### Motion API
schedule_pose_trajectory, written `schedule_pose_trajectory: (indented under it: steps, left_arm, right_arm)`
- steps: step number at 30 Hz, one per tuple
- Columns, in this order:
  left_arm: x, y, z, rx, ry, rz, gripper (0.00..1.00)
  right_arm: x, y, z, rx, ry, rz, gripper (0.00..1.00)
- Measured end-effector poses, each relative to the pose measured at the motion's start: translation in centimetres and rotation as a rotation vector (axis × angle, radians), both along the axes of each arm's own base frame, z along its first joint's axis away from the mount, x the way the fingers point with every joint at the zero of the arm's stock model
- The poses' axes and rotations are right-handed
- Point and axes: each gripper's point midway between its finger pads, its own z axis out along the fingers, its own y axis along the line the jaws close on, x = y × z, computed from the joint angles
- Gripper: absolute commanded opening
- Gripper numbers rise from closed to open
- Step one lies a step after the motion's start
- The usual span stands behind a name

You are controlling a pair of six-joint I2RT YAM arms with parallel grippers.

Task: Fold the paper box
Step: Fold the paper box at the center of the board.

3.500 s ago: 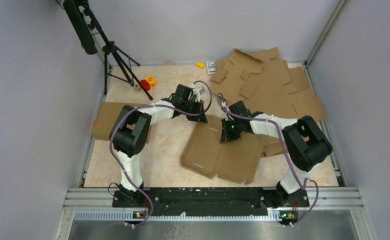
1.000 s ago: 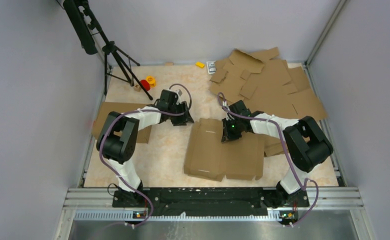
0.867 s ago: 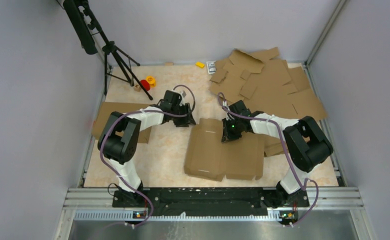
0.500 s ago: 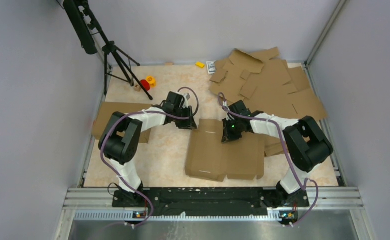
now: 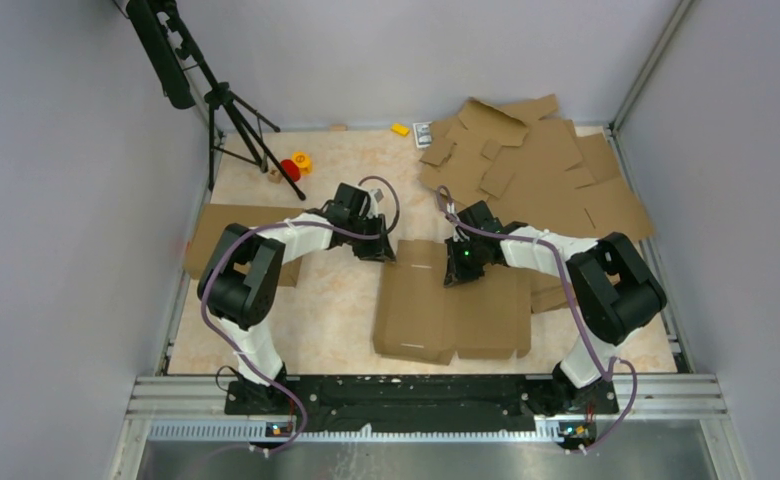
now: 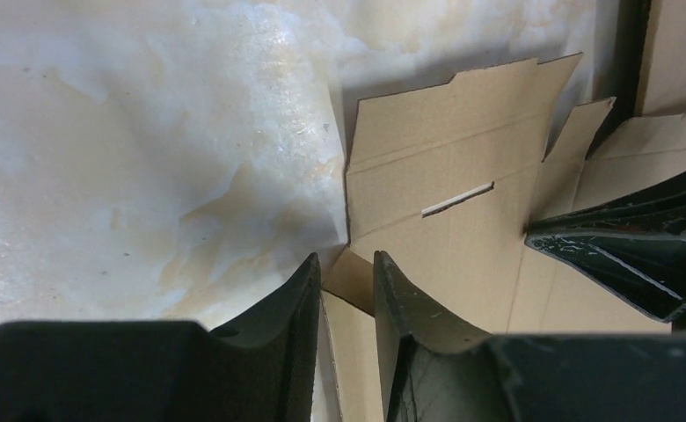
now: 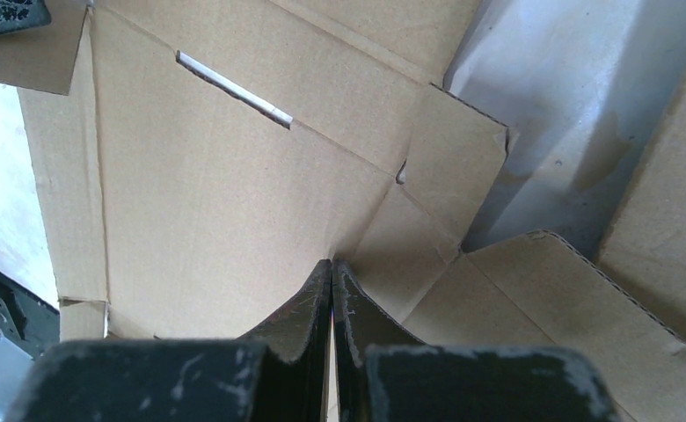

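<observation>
Item: paper box (image 5: 451,310). Plain brown corrugated cardboard, die-cut, with flaps, creases and a narrow slot (image 6: 456,200). It lies mostly flat at the middle of the table (image 5: 326,300), between the two arms. The surface is matte with fine ribbing, and the cut edges show the fluting.

Left gripper (image 6: 346,264): black, with curved fingers (image 6: 291,308) parted by a narrow gap. It sits low at the box's far left corner, where a small corner flap shows in the gap. The gap is wider than the board, so nothing is clamped.

Right gripper (image 7: 332,264): its scuffed black fingers (image 7: 309,308) are pressed together with only a hairline between them. The tips rest on the box's inner face, in from the far edge, by the crease between two panels. Nothing is visible between them.

Table: glossy top, mottled beige and white like marble.

Other stock: a loose heap of similar brown cardboard blanks (image 5: 541,175) at the far right corner, and one flat brown sheet (image 5: 204,240) at the left edge under the left arm.

Fixture: black tripod (image 5: 228,110) at the far left.
</observation>
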Motion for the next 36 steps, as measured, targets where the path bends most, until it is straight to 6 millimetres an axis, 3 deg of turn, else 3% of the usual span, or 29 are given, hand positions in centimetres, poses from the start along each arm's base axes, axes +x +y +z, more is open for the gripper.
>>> schedule_pose_trajectory:
  steps: [6,17,24,31,33,36]
  left_arm:
    - [-0.2,-0.6,0.7,-0.029,0.016,-0.018,0.23]
    - [-0.6,-0.9,0.6,-0.045,0.046,-0.025,0.22]
    - [-0.7,-1.3,0.4,0.001,0.029,-0.026,0.02]
    - [-0.5,-1.7,0.4,0.092,-0.026,-0.032,0.02]
    - [-0.6,-2.0,0.3,0.107,-0.035,-0.036,0.02]
    - [-0.7,-2.0,0.3,0.122,-0.044,-0.034,0.02]
  right_arm:
    - [0.0,0.0,0.0,-0.001,0.003,-0.009,0.00]
    - [0.0,-0.1,-0.1,-0.006,0.004,-0.012,0.00]
    - [0.0,-0.2,0.0,-0.018,0.004,-0.014,0.00]
    - [-0.2,-0.5,0.0,-0.030,0.007,-0.018,0.00]
    - [-0.2,-0.6,0.2,-0.039,0.001,-0.020,0.07]
    - [0.2,-0.9,1.2,-0.059,-0.017,-0.024,0.31]
